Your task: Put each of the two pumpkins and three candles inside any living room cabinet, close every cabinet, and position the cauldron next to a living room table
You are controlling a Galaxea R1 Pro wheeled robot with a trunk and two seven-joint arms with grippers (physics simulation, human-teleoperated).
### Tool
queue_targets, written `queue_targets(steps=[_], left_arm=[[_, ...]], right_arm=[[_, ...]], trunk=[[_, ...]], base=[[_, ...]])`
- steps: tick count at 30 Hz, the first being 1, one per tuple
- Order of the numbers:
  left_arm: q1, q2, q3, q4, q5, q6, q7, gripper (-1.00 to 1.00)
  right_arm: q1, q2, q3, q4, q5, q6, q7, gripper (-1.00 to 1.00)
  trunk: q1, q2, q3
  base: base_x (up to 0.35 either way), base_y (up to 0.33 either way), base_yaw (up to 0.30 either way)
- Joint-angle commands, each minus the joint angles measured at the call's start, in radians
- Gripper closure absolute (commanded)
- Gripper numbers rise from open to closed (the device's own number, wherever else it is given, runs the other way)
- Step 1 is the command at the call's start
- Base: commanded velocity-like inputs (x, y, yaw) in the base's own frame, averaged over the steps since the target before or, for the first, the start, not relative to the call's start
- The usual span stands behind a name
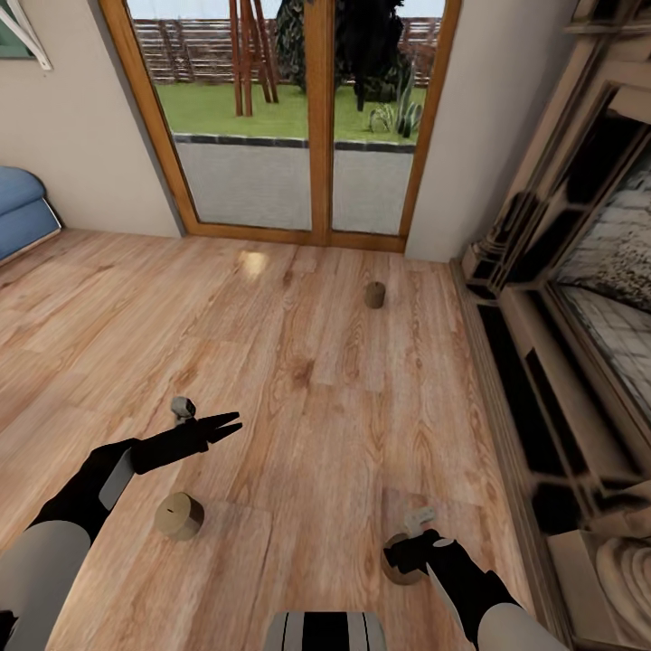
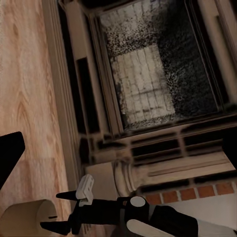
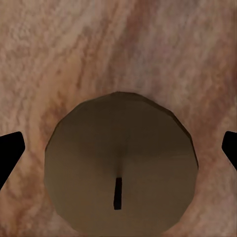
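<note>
Three candles stand on the wooden floor. The far candle is near the glass doors. A second candle stands by my left forearm. The third candle lies directly under my right gripper, which points down at it. In the right wrist view its flat top and wick sit between the spread fingertips, and the right gripper is open, not closed on it. My left gripper hangs open over bare floor, holding nothing.
A brick-and-stone fireplace runs along the right side, with its raised hearth edge close to my right arm. Wood-framed glass doors are ahead and a blue sofa is at the far left.
</note>
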Motion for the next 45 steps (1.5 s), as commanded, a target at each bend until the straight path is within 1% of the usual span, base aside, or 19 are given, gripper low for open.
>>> queue_targets(steps=[1, 3, 6, 10, 14, 18, 22, 23, 24, 29, 31, 40, 41, 45], left_arm=[[0.000, 0.000, 0.000, 0.000, 0.000, 0.000, 0.000, -1.00], [0.000, 0.000, 0.000, 0.000, 0.000, 0.000, 0.000, -1.00], [0.000, -0.001, 0.000, 0.000, 0.000, 0.001, 0.000, -1.00], [0.001, -0.001, 0.000, 0.000, 0.000, 0.001, 0.000, -1.00], [0.001, -0.001, 0.000, 0.000, 0.000, 0.001, 0.000, -1.00], [0.000, -0.001, 0.000, 0.000, 0.000, 0.001, 0.000, -1.00], [0.001, -0.002, 0.000, 0.000, 0.000, 0.000, 0.000, -1.00], [0.001, -0.002, 0.000, 0.000, 0.000, 0.001, 0.000, -1.00], [0.001, -0.002, 0.000, 0.000, 0.000, 0.000, 0.000, -1.00], [0.001, -0.002, 0.000, 0.000, 0.000, 0.000, 0.000, -1.00], [0.000, -0.002, 0.000, 0.000, 0.000, 0.000, 0.000, -1.00], [0.000, -0.001, 0.000, 0.001, -0.001, 0.001, 0.000, -1.00], [0.000, -0.001, 0.000, 0.001, -0.001, 0.001, 0.000, -1.00], [0.000, -0.001, 0.000, 0.001, -0.002, 0.001, 0.001, -1.00]], right_arm=[[0.000, 0.000, 0.000, 0.000, 0.000, 0.000, 0.000, -1.00], [0.000, 0.000, 0.000, 0.000, 0.000, 0.000, 0.000, -1.00], [0.000, 0.000, 0.000, 0.000, 0.000, 0.000, 0.000, -1.00], [0.000, 0.000, 0.000, 0.001, -0.001, 0.001, 0.000, -1.00], [0.000, 0.001, 0.000, 0.003, -0.001, 0.004, 0.000, -1.00], [0.000, 0.001, -0.002, 0.002, -0.002, 0.005, -0.001, -1.00], [0.000, 0.002, -0.002, 0.002, -0.003, 0.006, -0.024, -1.00], [0.000, 0.002, -0.003, 0.002, -0.005, 0.007, -0.032, -1.00], [0.000, 0.002, -0.003, 0.002, -0.006, 0.007, -0.033, -1.00], [0.000, 0.003, -0.003, 0.002, -0.007, 0.007, -0.036, -1.00], [0.000, 0.003, -0.003, 0.002, -0.008, 0.008, -0.036, -1.00], [0.000, 0.003, -0.003, 0.002, -0.009, 0.008, -0.035, -1.00], [0.000, 0.003, -0.003, 0.002, -0.009, 0.009, -0.035, 1.00], [0.000, 0.003, -0.003, 0.002, -0.009, 0.010, -0.035, 1.00]], trunk=[[0.000, 0.000, -0.004], [0.001, -0.001, -0.012], [0.001, -0.001, -0.012], [0.003, -0.002, -0.027], [0.003, -0.002, -0.027], [0.005, -0.003, -0.043], [0.005, -0.003, -0.043], [0.005, -0.003, -0.046], [0.006, -0.003, -0.050], [0.006, -0.003, -0.050], [0.007, -0.004, -0.058], [0.007, -0.004, -0.058], [0.007, -0.004, -0.058], [0.007, -0.004, -0.058]], base=[[0.000, 0.000, 0.000], [0.000, 0.000, 0.000], [0.000, 0.000, 0.000], [0.000, 0.000, 0.000], [0.000, 0.000, 0.000], [0.000, 0.000, 0.000], [0.000, 0.000, 0.000], [0.000, 0.000, 0.000], [0.000, 0.000, 0.000], [0.000, 0.000, 0.000], [0.000, 0.000, 0.000], [0.000, 0.000, 0.000], [0.000, 0.000, 0.000], [0.000, 0.000, 0.000]])
